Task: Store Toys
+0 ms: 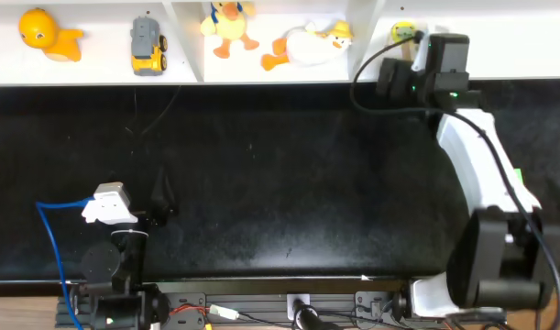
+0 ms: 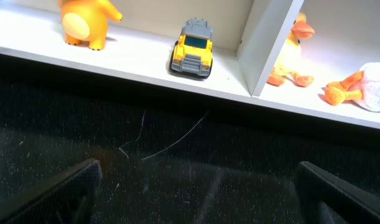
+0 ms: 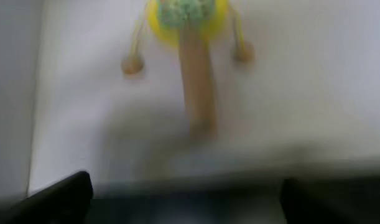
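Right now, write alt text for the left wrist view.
A white shelf holds an orange toy figure and a yellow toy truck in one compartment, a yellow plush duck and a white plush in the next. The left gripper, open, hovers over the black table.

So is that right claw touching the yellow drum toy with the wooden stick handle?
Apart. The right wrist view shows the right gripper open, bare white shelf lying between its fingers and the wooden handle of the yellow drum toy.
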Controlling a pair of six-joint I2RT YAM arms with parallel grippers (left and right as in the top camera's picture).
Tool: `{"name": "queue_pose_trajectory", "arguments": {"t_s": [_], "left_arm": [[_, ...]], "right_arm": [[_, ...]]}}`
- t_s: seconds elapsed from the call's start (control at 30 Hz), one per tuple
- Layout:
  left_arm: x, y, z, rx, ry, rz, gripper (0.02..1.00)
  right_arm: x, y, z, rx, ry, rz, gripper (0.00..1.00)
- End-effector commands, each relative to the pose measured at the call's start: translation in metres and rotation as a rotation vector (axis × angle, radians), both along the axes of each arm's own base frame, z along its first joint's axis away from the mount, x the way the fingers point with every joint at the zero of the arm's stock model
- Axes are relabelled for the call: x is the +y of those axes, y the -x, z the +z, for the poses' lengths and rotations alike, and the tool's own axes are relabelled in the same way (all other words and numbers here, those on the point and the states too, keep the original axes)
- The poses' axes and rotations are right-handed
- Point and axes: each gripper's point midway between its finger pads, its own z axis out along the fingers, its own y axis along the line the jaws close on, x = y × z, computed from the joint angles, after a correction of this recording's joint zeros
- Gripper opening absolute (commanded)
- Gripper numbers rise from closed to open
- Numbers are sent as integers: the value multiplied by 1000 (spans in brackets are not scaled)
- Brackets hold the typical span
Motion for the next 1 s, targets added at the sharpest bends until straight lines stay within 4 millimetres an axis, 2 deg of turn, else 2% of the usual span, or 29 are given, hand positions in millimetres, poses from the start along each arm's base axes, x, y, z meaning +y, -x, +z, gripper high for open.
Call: {"name": "queue_pose_trajectory", "arguments": {"t_s": [0.03,0.17,0.23,0.37,0.47,0.53,0.63,0.7,0.8,1.0], "left_arm": [[-3,0,0,-8,21,-10,998],[-3,0,0,-9,21,-10,998],[-3,0,0,-8,21,-10,998],[-3,0,0,-9,21,-10,998],[-3,0,0,-8,21,-10,998],[-3,0,0,-8,21,-10,998],[-3,0,0,-9,21,-10,998],[-3,0,0,-9,21,-10,998],[-3,0,0,-8,21,-10,998],[-3,0,0,-9,21,-10,998]], "right_arm": [[-21,41,74,-28,-26,-243,998],[-39,121,127,-3,-143,-547,993],[-42,152,155,-56,-223,-631,996],[-36,192,211,-270,-325,-605,996],[-36,223,239,-401,-334,-585,996],[-56,254,234,-415,-307,-746,996],[-91,314,199,-345,-303,-1183,991],[-105,335,186,-307,-212,-1313,998],[-121,335,181,-271,-94,-1394,1000],[-140,296,149,-53,-45,-1457,996]]}}
